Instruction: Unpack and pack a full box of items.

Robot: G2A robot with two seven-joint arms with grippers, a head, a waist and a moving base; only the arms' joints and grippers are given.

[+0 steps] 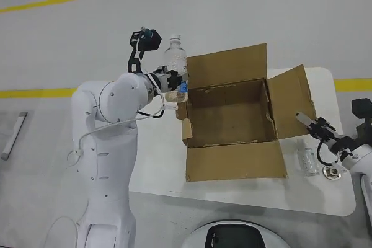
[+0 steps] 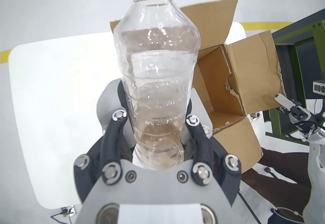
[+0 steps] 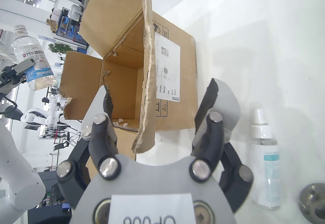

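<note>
Left gripper (image 1: 173,84) is clenched on the lower body of a clear plastic bottle (image 1: 175,59), held upright in the air just outside the left wall of the cardboard box (image 1: 235,162), above the white table (image 1: 158,161). All flaps are open and the box floor is bare, so this is either the last unpack or the first repack; can't tell which. Right gripper (image 1: 304,119) is released, fingers spread at the right flap's edge, probably to steady the flap; contact unclear. A spray bottle (image 1: 307,156) lies on the table just beside the box's right side, near a metal disc (image 1: 332,173).
</note>
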